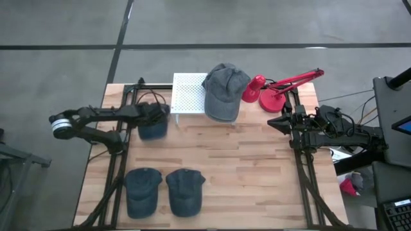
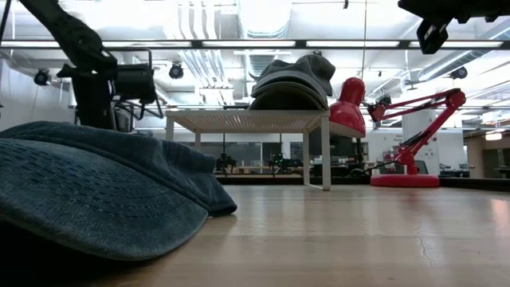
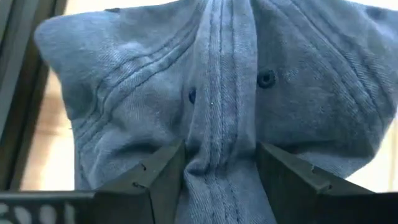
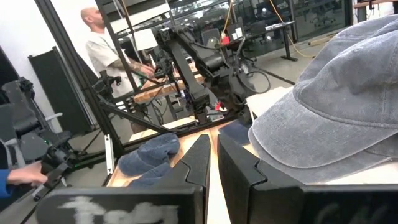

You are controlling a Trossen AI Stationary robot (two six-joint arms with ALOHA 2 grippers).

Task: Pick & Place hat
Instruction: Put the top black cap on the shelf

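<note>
We see the left hand [image 1: 156,115] out over the bench [image 1: 244,167], just beside the white perforated rack [image 1: 186,95], its two fingers [image 3: 155,180] still closing in on a ridge of fabric down the middle of a blue hat [image 3: 211,106], the hat resting on the bench right under the hand; from above the same blue hat [image 1: 153,128] shows dark below the hand, close to the rack's near corner. Past the hand, on the rack, a grey hat [image 1: 225,91] sits with its brim hanging over the rack edge, and just beyond that stands a red desk lamp [image 1: 273,90]. Two more blue hats lie flat on the bench well away from the left hand at the near edge, one [image 1: 142,191] beside the other [image 1: 185,190], apart. The right hand [image 1: 282,122] waits at the opposite side of the bench near the lamp base, holding nothing, fingers [image 4: 199,163] nearly together with only a thin gap; ahead of it we see the grey hat's brim close by. A person in a light shirt [image 4: 106,46] stands in the room beyond the bench
</note>
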